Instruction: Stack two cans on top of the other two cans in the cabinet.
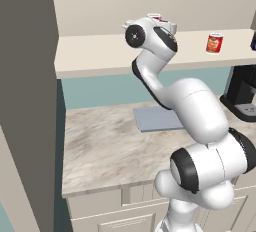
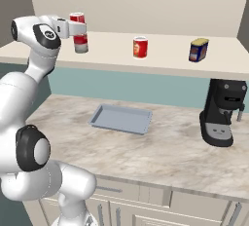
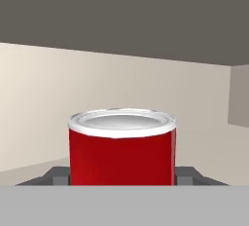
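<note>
At the left of the cabinet shelf (image 2: 160, 60), my gripper (image 2: 78, 28) is clamped around a red can (image 2: 77, 18), sitting atop a red-and-grey can (image 2: 80, 43). It looks rigid, smooth, probably light; gripping mid-wall suits it. Right: an orange-red can (image 2: 140, 47), a blue can (image 2: 198, 49).

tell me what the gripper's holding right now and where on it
The gripper is shut on the red can, clamping its sides. That can sits on top of the red and grey can on the cabinet shelf.

Even, soft light; sharp render
</note>
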